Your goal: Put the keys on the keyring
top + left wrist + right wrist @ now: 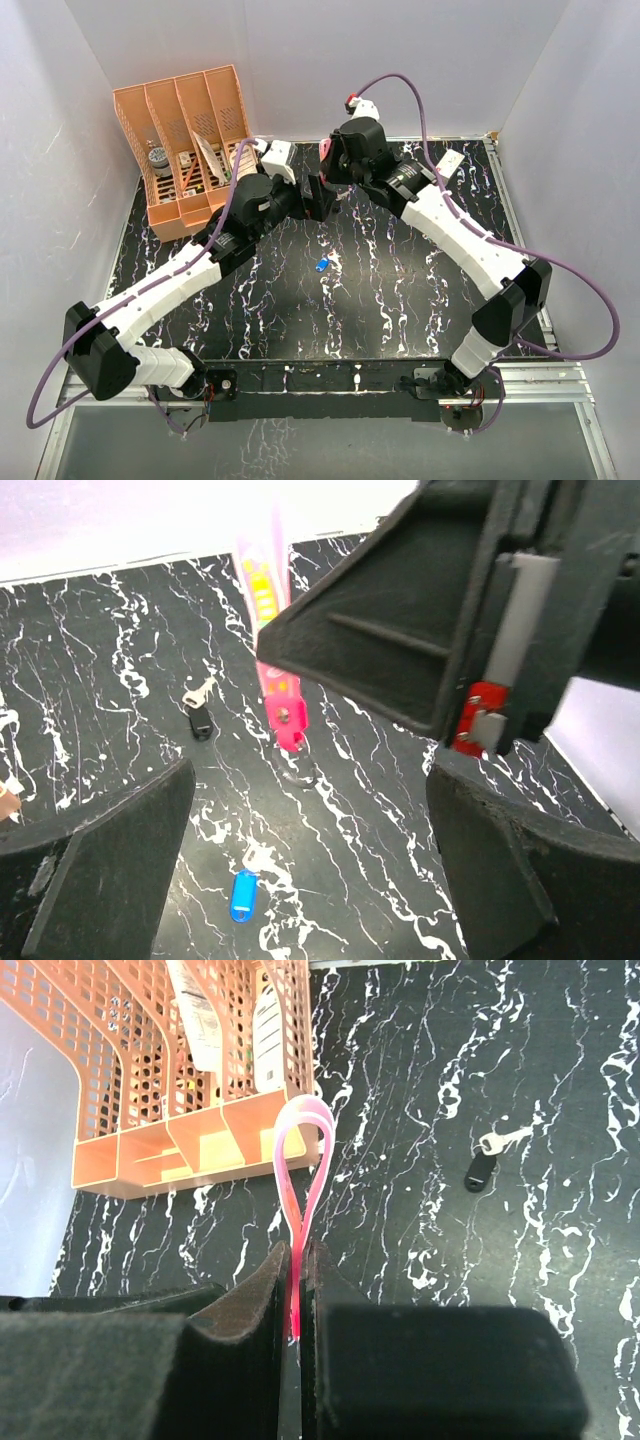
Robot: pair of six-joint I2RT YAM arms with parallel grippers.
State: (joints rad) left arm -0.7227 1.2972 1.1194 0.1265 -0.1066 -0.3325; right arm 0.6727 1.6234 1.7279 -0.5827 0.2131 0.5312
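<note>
At the far left, an orange mesh file organizer [185,150] stands on the black marbled table [400,310]. The left gripper [310,820] hovers over the table with its fingers spread wide, holding nothing. In its wrist view the black-headed key [201,723] lies loose on the table to the left of the pink keyring [283,708], and the blue-headed key [243,895] lies nearer the camera. The keyring is held above the table by the right gripper [297,1260], its fingers pressed together on the strap, with the loop sticking out beyond them.
</note>
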